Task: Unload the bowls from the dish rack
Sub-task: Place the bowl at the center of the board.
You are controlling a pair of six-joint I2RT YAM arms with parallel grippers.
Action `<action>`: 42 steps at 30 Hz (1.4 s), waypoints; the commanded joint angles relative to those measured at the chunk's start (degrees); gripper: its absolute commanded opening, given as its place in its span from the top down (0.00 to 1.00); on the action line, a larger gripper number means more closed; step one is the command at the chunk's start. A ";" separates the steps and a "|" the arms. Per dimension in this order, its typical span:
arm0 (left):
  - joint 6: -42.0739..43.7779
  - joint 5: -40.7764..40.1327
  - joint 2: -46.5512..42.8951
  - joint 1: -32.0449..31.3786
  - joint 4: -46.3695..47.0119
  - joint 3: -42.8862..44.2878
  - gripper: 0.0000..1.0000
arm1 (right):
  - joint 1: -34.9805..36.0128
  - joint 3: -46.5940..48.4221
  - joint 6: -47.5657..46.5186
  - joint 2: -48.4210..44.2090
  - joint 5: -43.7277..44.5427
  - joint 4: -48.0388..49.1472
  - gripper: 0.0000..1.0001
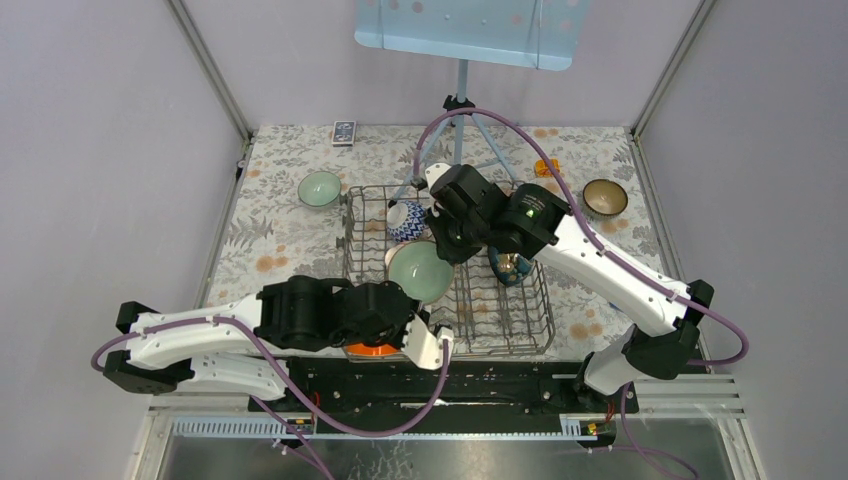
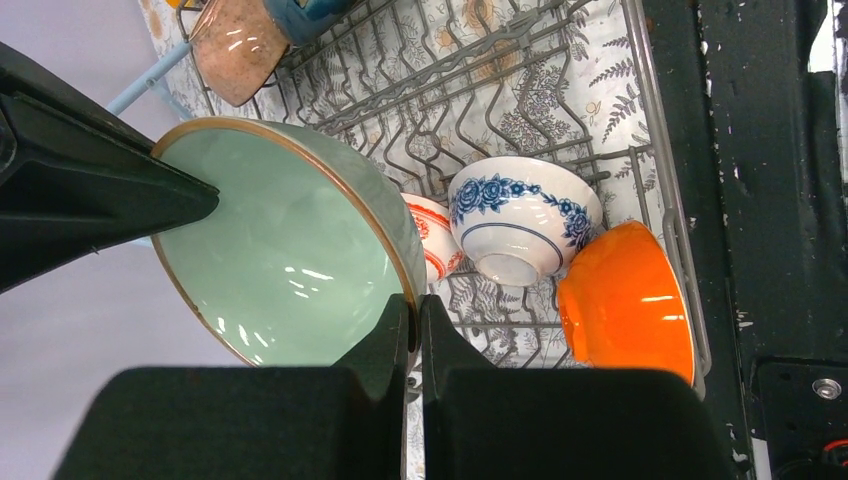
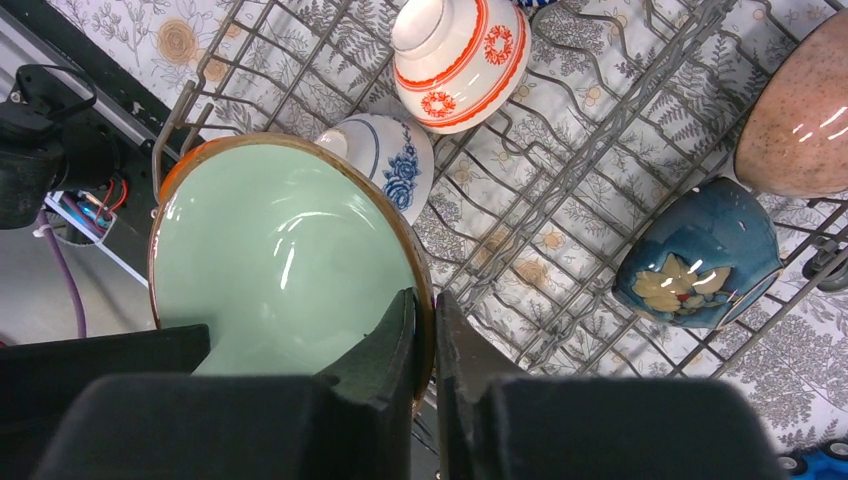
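The left end effector (image 2: 415, 320) is pinched together on the rim of the pale green bowl (image 2: 280, 250), held tilted over the dish rack (image 1: 520, 320). The bowl hides the tines behind it. Right of the fingers lie a half-hidden red-patterned bowl (image 2: 432, 235), a blue-flowered bowl (image 2: 520, 220) and an orange bowl (image 2: 625, 300) in the rack's corner. The right end effector (image 3: 425, 330) is clamped on the same rim. To its right sit a dark blue bowl (image 3: 700, 255) and a speckled pink bowl (image 3: 800, 130), cut off by the frame, with bare tines between.
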 commanded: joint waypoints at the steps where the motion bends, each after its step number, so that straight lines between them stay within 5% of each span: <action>1: 0.73 -1.92 -1.86 -0.08 4.58 0.86 1.00 | 0.60 -0.19 0.23 -0.11 -2.63 1.12 0.95; 10: -0.42 -5.61 -2.02 -0.08 7.24 -1.22 0.95 | 0.56 -1.30 2.50 -2.22 -0.23 3.51 1.00; 14: -0.71 -8.09 -2.39 -0.08 9.53 -2.29 0.52 | 0.60 -3.14 4.15 -3.55 -0.15 5.65 1.00; 18: -1.51 -9.38 -3.35 -0.08 12.76 -3.08 0.29 | 0.60 -5.20 5.69 -5.46 2.09 7.49 1.00; 20: -1.19 -9.57 -4.95 -0.08 15.87 -3.64 0.03 | 0.60 -5.79 6.07 -6.13 3.41 7.86 1.00; 31: -7.01 -11.07 -7.38 -0.08 35.67 -5.56 0.01 | -6.10 -14.30 7.53 -13.44 14.75 13.67 1.00; 37: -30.04 -14.00 -3.63 0.08 46.69 -4.57 0.01 | -9.26 -24.66 10.64 -22.24 19.63 19.61 1.00; 42: -57.93 -12.19 0.36 6.10 47.22 -4.38 0.01 | -9.27 -31.25 12.92 -27.81 19.57 21.56 1.00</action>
